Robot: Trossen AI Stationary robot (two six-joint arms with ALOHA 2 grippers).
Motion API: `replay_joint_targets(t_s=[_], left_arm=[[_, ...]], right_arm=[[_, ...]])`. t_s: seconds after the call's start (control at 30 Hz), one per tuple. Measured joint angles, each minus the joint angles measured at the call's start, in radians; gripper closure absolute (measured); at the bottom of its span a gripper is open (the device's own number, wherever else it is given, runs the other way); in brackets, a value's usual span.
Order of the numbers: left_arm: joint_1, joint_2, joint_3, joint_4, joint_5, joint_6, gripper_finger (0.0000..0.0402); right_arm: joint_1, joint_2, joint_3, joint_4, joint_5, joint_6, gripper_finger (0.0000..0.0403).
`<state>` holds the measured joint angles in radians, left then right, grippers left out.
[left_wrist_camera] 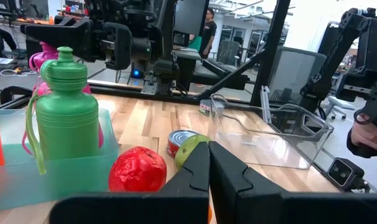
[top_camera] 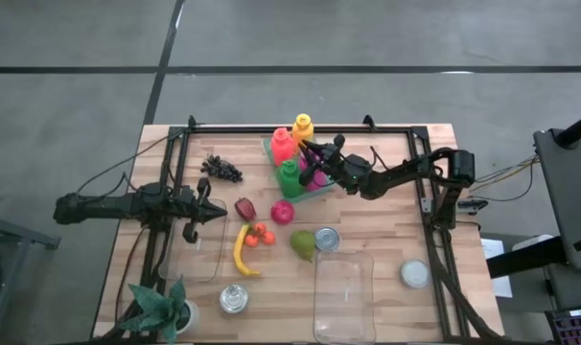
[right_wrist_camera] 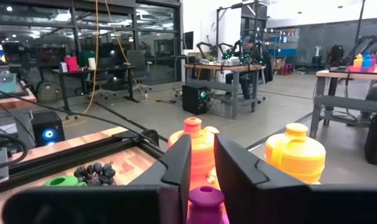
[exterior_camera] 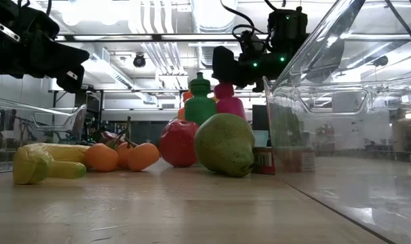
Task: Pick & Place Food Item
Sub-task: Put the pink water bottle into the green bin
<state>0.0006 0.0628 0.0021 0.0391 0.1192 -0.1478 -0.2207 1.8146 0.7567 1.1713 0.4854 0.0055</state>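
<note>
From above: my right gripper (top_camera: pixel 310 151) is reached out over the green tray (top_camera: pixel 321 191) at the back of the table, right above the magenta bottle (top_camera: pixel 316 176), with the red bottle (top_camera: pixel 283 146), yellow bottle (top_camera: pixel 302 126) and green bottle (top_camera: pixel 290 177) packed around it. My left gripper (top_camera: pixel 202 213) sits over an edge of the clear bin (top_camera: pixel 197 251) on my left side, clenched shut on nothing. The food is mid-table — grapes (top_camera: pixel 221 170), apple (top_camera: pixel 282 212), banana (top_camera: pixel 241 251), tomatoes (top_camera: pixel 261 234), pear (top_camera: pixel 302 245), a can (top_camera: pixel 326 239).

Table level: the pear (exterior_camera: pixel 225 144) and apple (exterior_camera: pixel 178 142) sit side by side, banana (exterior_camera: pixel 44 163) and tomatoes (exterior_camera: pixel 123 156) further along, and my right gripper (exterior_camera: pixel 227 68) hangs just over the bottle tops.

Left wrist: my fingers (left_wrist_camera: pixel 195 175) are pressed together, the apple (left_wrist_camera: pixel 138 170) and pear (left_wrist_camera: pixel 188 149) just past them.

Right wrist: jaws nearly together above the magenta cap (right_wrist_camera: pixel 205 198) — can't tell if they're pinching it.
</note>
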Motion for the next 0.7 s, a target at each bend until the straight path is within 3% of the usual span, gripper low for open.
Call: replay_joint_targets(t_s=[0.47, 0.7], left_arm=[[0.0, 0.0, 0.0, 0.0, 0.0, 0.0, 0.0401], [0.0, 0.0, 0.0, 0.0, 0.0, 0.0, 0.0401]], right_arm=[[0.021, -0.009, -0.003, -0.007, 0.011, -0.052, 0.0353], [0.021, -0.032, -0.029, -0.009, 0.038, -0.034, 0.0332]])
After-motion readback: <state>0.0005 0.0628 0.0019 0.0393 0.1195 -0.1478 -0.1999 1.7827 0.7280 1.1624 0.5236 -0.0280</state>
